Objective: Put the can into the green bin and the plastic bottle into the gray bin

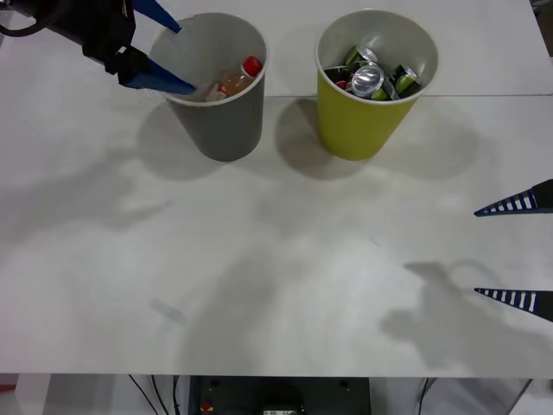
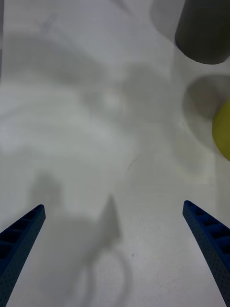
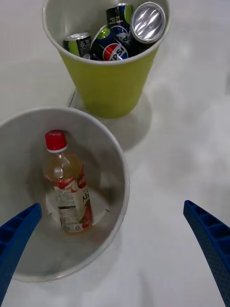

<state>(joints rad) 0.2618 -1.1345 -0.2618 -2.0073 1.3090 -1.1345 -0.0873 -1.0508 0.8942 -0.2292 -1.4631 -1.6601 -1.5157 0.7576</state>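
Observation:
The plastic bottle (image 1: 238,79), clear with a red cap and orange-pink contents, lies inside the gray bin (image 1: 220,125). In the left wrist view the bottle (image 3: 67,192) rests on the floor of the gray bin (image 3: 120,158). The can (image 1: 367,80), its shiny silver end up, sits in the green bin (image 1: 359,130) among dark cans. It also shows as the can (image 3: 148,21) in the green bin (image 3: 110,81). My left gripper (image 1: 173,52) hangs open over the gray bin's left rim and holds nothing. My right gripper (image 1: 479,252) is open at the table's right edge.
The two bins stand side by side at the back of the white table (image 1: 276,277). In the right wrist view, bare tabletop lies under the right gripper (image 2: 113,206), with the gray bin (image 2: 203,33) and green bin (image 2: 223,129) farther off.

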